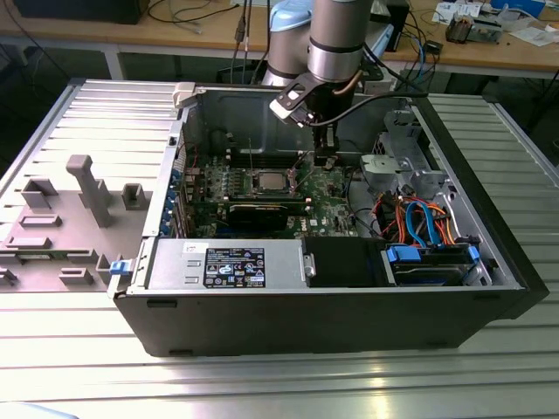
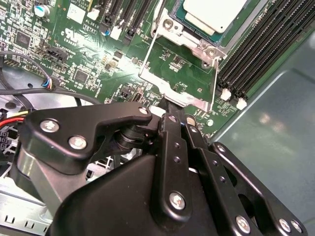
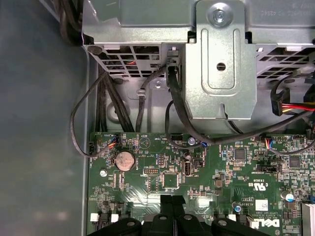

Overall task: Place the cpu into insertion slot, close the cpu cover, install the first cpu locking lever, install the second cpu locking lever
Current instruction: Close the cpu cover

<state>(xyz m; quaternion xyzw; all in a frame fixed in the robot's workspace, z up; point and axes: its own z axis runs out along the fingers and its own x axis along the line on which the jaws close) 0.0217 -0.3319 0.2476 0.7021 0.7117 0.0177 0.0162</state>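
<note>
The cpu (image 1: 268, 182) lies flat in the insertion slot (image 1: 253, 194) on the green board, its silver-grey top (image 2: 212, 12) uncovered, with the slot's metal surround (image 2: 197, 45) around it. The cpu cover (image 2: 173, 93), a thin silver frame, stands raised off the slot on the gripper's side, and green board shows through its window. My gripper (image 1: 325, 159) hangs just to the exterior view's right of the slot. Its black fingers (image 2: 172, 128) are shut, and the tips (image 2: 167, 107) rest against the cover's free edge. The shut fingers (image 3: 172, 219) also show over the board in the first wrist view.
Long black memory slots (image 2: 256, 54) run beside the socket. A metal drive cage (image 3: 221, 64) and loose black cables (image 3: 98, 123) crowd the case wall. A power supply (image 1: 227, 264) and a blue drive carrier (image 1: 428, 262) line the case front. A grey fixture (image 1: 87, 188) stands outside.
</note>
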